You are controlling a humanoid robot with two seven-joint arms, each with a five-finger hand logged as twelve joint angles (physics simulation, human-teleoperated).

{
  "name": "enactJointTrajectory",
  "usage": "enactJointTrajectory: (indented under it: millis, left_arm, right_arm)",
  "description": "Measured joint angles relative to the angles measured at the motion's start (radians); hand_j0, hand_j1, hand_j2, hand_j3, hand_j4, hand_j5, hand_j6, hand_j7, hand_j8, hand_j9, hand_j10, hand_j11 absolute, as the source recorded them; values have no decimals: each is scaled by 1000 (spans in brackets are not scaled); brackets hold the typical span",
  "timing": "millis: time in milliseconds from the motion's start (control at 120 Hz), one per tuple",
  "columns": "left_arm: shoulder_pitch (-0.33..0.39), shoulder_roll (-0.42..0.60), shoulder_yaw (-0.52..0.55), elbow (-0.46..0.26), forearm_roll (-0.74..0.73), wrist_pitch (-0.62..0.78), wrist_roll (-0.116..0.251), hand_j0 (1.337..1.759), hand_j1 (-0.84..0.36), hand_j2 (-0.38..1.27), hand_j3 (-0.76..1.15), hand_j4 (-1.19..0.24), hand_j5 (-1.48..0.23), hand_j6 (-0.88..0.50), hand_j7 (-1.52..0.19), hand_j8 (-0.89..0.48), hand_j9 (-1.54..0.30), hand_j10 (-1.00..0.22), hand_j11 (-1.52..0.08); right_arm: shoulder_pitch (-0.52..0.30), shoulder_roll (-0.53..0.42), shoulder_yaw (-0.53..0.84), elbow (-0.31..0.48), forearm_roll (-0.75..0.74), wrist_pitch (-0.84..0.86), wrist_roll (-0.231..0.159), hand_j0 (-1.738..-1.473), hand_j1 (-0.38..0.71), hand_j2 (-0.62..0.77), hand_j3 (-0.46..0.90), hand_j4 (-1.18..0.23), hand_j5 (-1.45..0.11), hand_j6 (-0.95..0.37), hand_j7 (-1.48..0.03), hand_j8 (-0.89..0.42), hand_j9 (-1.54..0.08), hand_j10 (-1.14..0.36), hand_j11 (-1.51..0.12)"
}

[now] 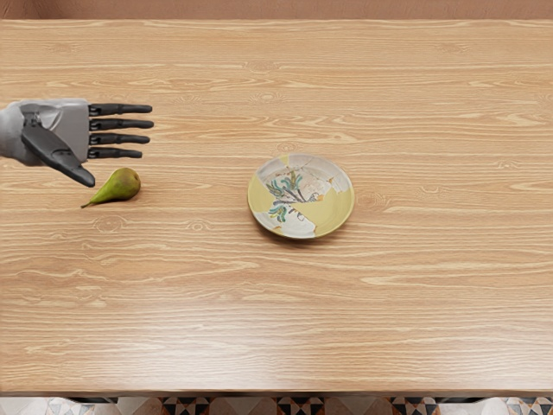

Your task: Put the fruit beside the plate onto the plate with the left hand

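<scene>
I am holding the left hand (76, 134) open just beside the pear, on its far side, with nothing in it. The four fingers (121, 124) are lying straight and pointing to the right. The thumb (62, 158) is hanging down apart from them, with its tip close to the pear (118, 185). I judge that this wide opening is leaving room for the fruit to enter between thumb and fingers, so the grasp is not yet begun. I cannot tell from this view whether the thumb is touching the pear.

The pear is lying on its side on the table (276, 328), the thick end to the right and the stem to the lower left. The plate (342, 210) is sitting well apart to the right, near the middle of the table, and it is carrying nothing. The right arm is not showing. For the next move I am thinking of closing the hand over the thick end, because the narrow neck may slip.
</scene>
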Motion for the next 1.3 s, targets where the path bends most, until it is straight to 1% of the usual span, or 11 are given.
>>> enactJointTrajectory:
  millis: [233, 375, 425, 508, 558, 667, 767, 883, 1067, 1217, 1300]
  left_arm:
    - [-33, -11, -1, -6, 9, 0, 8, 1658, 327, 3, 0, -17, -24, -17, -24, -17, -24, -18, -24]
    - [-79, -41, -8, -6, 107, 0, 13, 1658, 327, 3, 0, -18, -24, -17, -24, -18, -24, -18, -24]
    - [-104, -51, -10, -6, 174, 0, 17, 1658, 327, 4, 0, -18, -24, -18, -24, -18, -24, -18, -24]
    - [-111, -67, -11, -5, 274, 0, 20, 1658, 327, 3, 0, -19, -24, -19, -24, -19, -24, -19, -24]
    - [-130, -84, -12, -6, 323, 0, 43, 1658, 327, 4, 0, -19, -24, -19, -24, -19, -24, -19, -24]
    - [-133, -101, -10, -6, 432, 0, 149, 1658, 327, 4, 0, -20, -25, -20, -24, -20, -24, -20, -24]
    - [-128, -145, -7, -8, 552, 25, 193, 1658, 327, 4, 0, -21, -25, -21, -25, -21, -25, -21, -25]
    - [-124, -159, -4, -23, 676, 135, 212, 1658, 326, 4, 0, -23, -26, -24, -26, -23, -26, -22, -26]
    - [-119, -209, 1, -33, 824, 269, 219, 1658, 322, 5, 0, -27, -31, -28, -31, -28, -31, -27, -31]
    - [-122, -248, 63, -25, 920, 407, 220, 1658, 315, 7, 0, -34, -39, -35, -38, -34, -38, -33, -38]
    - [-112, -299, 82, -16, 946, 447, 220, 1658, 307, 8, 0, -41, -48, -42, -47, -41, -47, -40, -47]
  right_arm:
    - [-1, 0, 2, 0, -2, 0, 1, -1658, -349, 0, 0, 0, 0, -1, 0, 0, 0, 0, 0]
    - [-1, 0, 2, 0, -2, 0, 1, -1658, -349, 0, 0, 0, 0, -1, 0, 0, 0, 0, 0]
    - [0, 0, 1, 0, -2, 0, 1, -1658, -349, 0, 0, 0, 0, 0, 0, 0, 0, 0, 0]
    - [0, 0, 1, 0, -2, 0, 1, -1658, -349, 0, 0, 0, 0, -1, 0, 0, 0, 0, 0]
    - [0, 0, 0, 0, -2, 0, 1, -1658, -349, 0, 0, 0, 0, -1, 0, 0, 0, 0, 0]
    - [0, 0, 0, 0, -2, 0, 1, -1658, -349, 0, 0, 0, 0, -1, 0, 0, 0, 0, 0]
    - [0, 0, 0, 0, -2, 0, 1, -1658, -349, 0, 0, 0, 0, 0, 0, 0, 0, 0, 0]
    - [0, 0, -1, -1, -2, 0, 1, -1658, -349, 0, 0, 0, 0, -1, 0, 0, 0, 0, 0]
    - [0, 0, -1, 0, -2, 0, 1, -1658, -349, 0, 0, 0, 0, 0, 0, 0, 0, 0, 0]
    - [0, 0, -1, 0, -3, 0, 1, -1658, -349, 0, 0, 0, 0, 0, 0, 0, 0, 0, 0]
    - [0, 0, -1, 0, -3, 0, 1, -1658, -349, 0, 0, 0, 0, 0, 0, 0, 0, 0, 0]
